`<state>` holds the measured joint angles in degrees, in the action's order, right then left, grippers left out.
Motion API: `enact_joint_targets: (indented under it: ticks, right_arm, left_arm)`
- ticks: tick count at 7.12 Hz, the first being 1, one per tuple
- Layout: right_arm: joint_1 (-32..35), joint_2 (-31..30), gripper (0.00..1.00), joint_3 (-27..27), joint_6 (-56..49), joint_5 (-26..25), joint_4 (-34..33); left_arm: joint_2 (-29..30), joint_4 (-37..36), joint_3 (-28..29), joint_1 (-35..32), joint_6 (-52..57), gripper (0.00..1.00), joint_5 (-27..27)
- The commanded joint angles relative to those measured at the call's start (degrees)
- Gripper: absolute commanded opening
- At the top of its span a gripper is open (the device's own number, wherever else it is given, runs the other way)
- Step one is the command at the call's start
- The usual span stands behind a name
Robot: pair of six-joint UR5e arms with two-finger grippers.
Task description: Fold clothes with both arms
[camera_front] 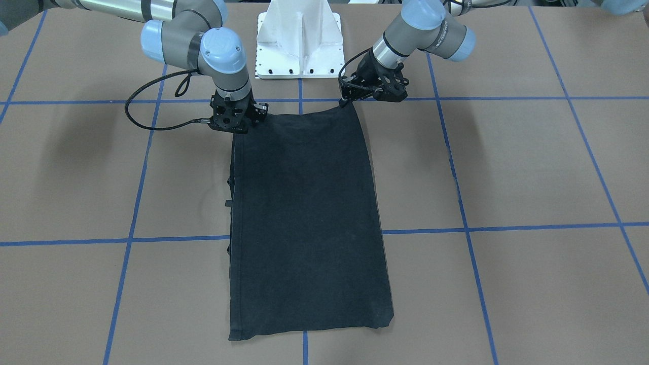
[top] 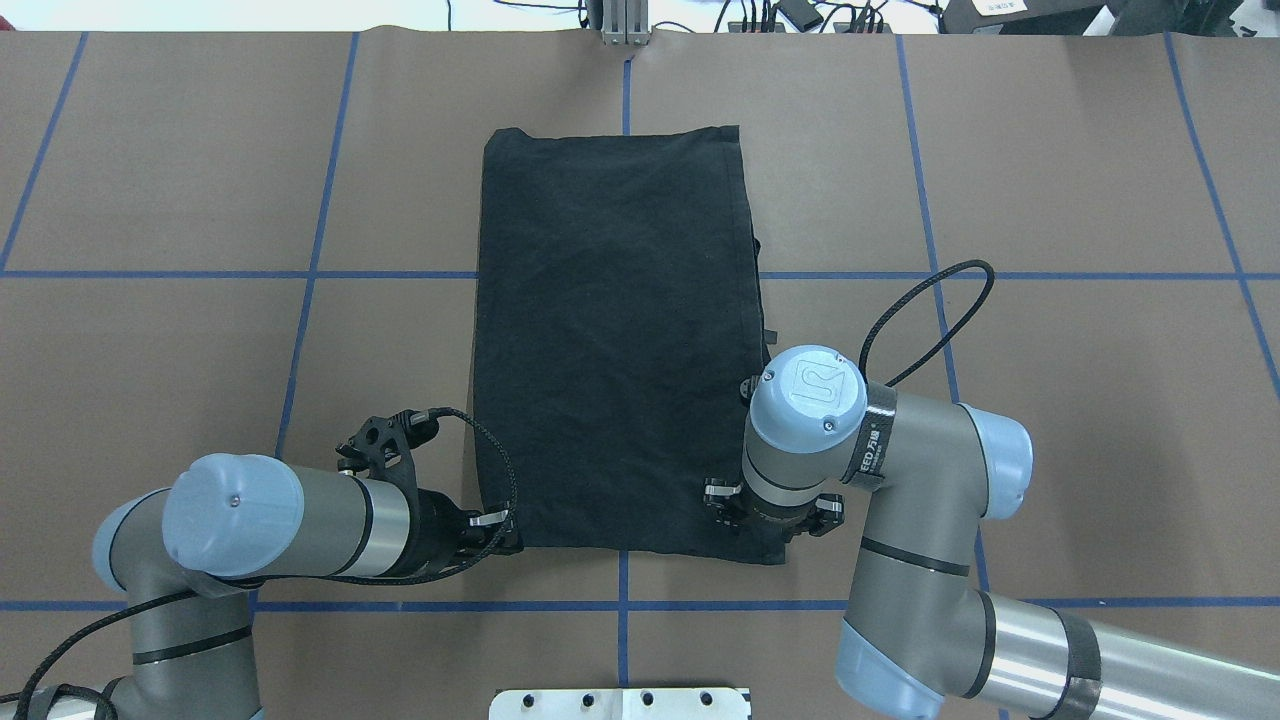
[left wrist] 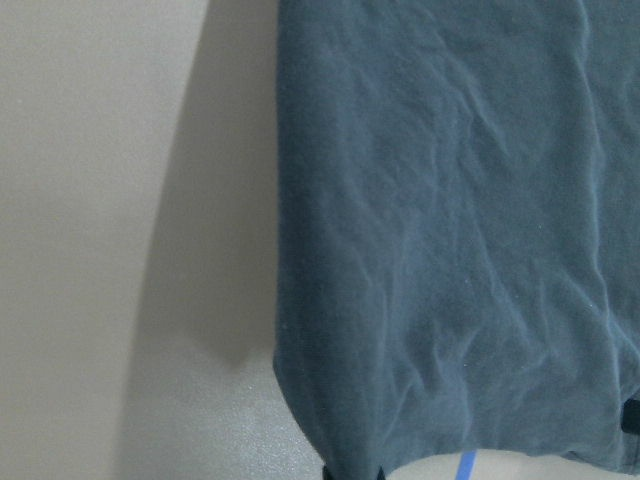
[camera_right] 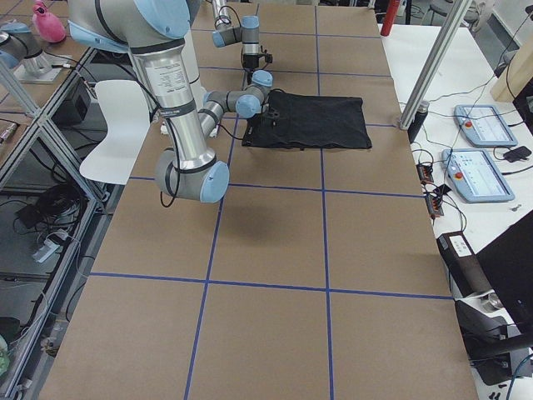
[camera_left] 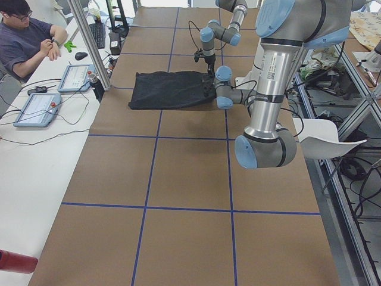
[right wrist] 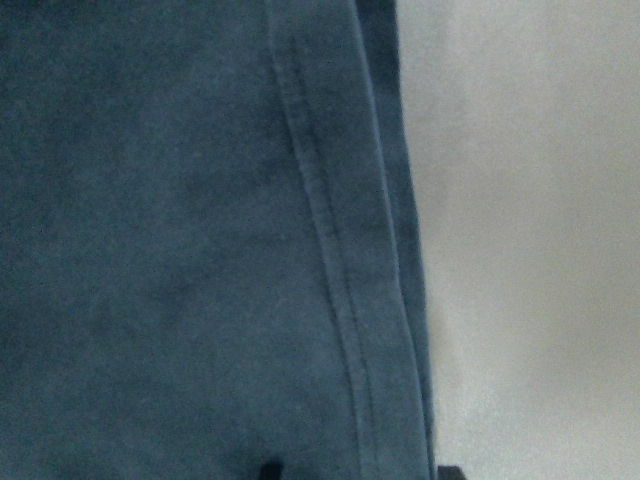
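Although the left gripper [top: 497, 532] looks pinched shut on the near-left corner of the T-shirt [top: 615, 330], which lies folded into 1 long black strip on the table [top: 1050, 400], the right gripper [top: 768, 515] sits over the near-right corner with its jaws part open, so it is not holding the cloth. If only 1 corner is held, lifting would likely skew the fold or pull the layers apart.
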<state>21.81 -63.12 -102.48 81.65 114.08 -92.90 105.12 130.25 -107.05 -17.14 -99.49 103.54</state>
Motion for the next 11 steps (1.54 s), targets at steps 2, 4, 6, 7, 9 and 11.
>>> enact_joint_targets:
  ticks: [2, 4, 6, 7, 9, 11]
  right_arm:
    - [0.1, -0.2, 0.67, 0.0, 0.0, 0.0, 0.0]
    - [0.1, -0.3, 0.67, 0.0, 0.0, 0.0, 0.0]
    - [0.0, -0.3, 0.5, 0.1, 0.2, 0.0, 0.0]
    - [-0.2, -0.3, 0.39, 0.1, 0.2, 0.0, 0.0]
    - [-0.7, -0.3, 0.09, 0.1, -0.3, -0.1, 0.0]
    - [-1.2, 0.2, 0.0, 0.0, -0.2, -0.2, 0.1]
  left_arm:
    - [0.0, 0.0, 0.0, 0.0, -0.4, 0.0, 0.0]
    - [0.1, 0.0, 0.0, 0.0, -0.4, 0.0, 0.0]
    - [0.0, 0.0, 0.0, 0.0, -0.4, 0.0, 0.0]
    - [0.0, 0.0, 0.0, 0.0, -0.4, 0.0, 0.0]
    - [0.0, 0.0, 0.0, 0.0, -0.4, 0.0, 0.0]
    - [0.0, 0.0, 0.0, 0.0, -0.4, 0.0, 0.0]
